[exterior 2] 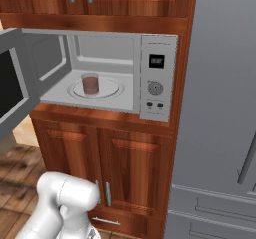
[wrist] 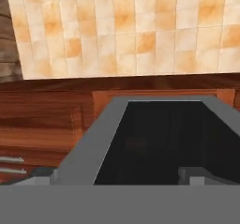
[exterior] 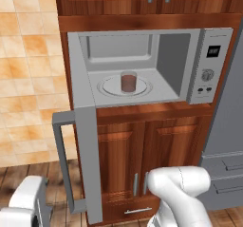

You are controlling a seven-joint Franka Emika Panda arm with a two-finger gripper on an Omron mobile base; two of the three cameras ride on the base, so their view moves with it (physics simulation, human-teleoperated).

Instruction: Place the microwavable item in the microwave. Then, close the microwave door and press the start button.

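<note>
Glass [exterior: 128, 82] of reddish-brown liquid stands upright at turntable [exterior: 110, 86] centre inside microwave [exterior: 209, 64]. Door [exterior: 88, 162] swung wide open, toward 7 o'clock in left base view. Gripper [wrist: 117, 177] fingers spread apart, empty, facing door window.

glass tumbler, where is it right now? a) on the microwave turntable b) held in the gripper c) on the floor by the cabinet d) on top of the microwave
a: the glass tumbler of reddish-brown liquid stands upright on the round turntable inside the microwave, whose door is swung wide open to the left.
</note>
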